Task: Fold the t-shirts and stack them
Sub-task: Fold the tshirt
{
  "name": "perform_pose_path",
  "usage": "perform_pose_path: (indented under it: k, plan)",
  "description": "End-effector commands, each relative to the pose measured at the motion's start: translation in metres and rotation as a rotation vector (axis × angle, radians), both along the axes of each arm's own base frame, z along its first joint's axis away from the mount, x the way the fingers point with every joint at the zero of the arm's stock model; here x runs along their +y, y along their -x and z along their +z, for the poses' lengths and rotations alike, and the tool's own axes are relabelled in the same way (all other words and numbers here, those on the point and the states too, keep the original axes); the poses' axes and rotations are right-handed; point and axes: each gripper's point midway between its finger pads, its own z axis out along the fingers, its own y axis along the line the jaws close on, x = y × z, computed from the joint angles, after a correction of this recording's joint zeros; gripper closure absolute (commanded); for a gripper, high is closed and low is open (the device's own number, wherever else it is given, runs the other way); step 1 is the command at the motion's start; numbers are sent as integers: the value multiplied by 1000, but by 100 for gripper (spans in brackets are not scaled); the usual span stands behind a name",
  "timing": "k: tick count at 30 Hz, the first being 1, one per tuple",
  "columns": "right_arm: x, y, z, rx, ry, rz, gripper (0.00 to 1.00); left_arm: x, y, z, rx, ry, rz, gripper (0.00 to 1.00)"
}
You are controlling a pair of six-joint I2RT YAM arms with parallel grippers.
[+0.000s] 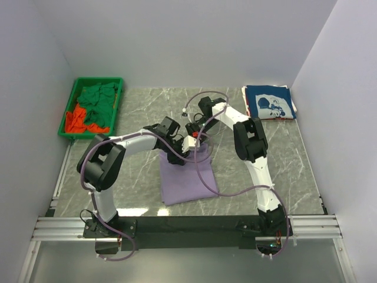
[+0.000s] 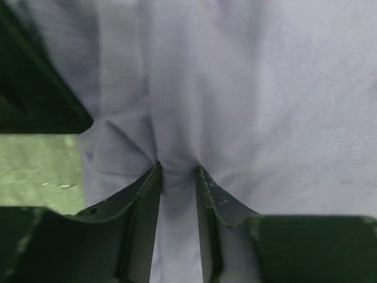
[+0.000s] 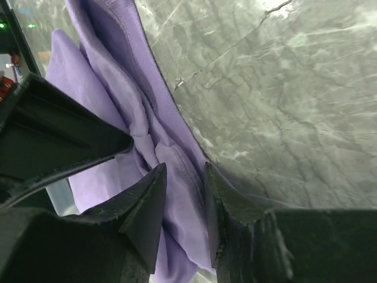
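On table [image 1: 283, 159], lavender t-shirt [image 1: 177, 184] between the open fingers of left gripper [image 2: 178, 168], right gripper [image 3: 184, 171]

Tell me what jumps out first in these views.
At mid-table the left gripper and right gripper are each at the far edge of the lavender t-shirt, fingers not yet closed on it. A folded navy t-shirt with white print lies at the far right corner, and a green bin at far left holds green cloth and orange-red cloth.

Tabletop [image 1: 141, 183] lies bare either side of the purple tee [image 1: 184, 183]. The left arm [image 1: 135, 138] and right arm [image 1: 235, 118] crowd its far edge. A bin [image 1: 99, 79] sits far left.
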Motion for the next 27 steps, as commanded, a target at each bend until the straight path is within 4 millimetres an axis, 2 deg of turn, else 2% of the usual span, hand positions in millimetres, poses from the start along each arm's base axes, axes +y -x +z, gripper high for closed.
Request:
perform_pose_path:
  k: [1,2,4,5,7,11,14,16,20,23,27]
  plan:
    - [6,13,-1,-3,19,32,61,-7,8,7,12,-4,-66,66]
    - [4,20,-7,18,30,32,61,-4,15,4,40,-18,-67,69]
    - [4,25,-3,16,28,33,61,-1,29,-1,60,-33,-71,73]
    - [1,33,-8,38,41,36,62,-2,32,6,41,-18,-74,75]
    - [-1,40,-3,46,35,37,62,-1,47,4,53,-17,-86,76]
    - [-11,71,-4,86,50,54,63,-5,58,14,41,9,-88,78]
    - [-13,68,4,45,50,32,60,-8,57,23,17,36,-75,79]
    - [-11,55,12,11,40,2,59,-10,56,30,4,49,-77,82]
    - [4,16,35,-70,1,-54,59,-13,52,44,-31,70,-82,94]
    - [14,5,48,-81,-37,-72,59,-13,50,50,-47,72,-94,99]
    - [27,14,47,-74,-57,-37,58,-13,48,57,-72,73,-105,99]
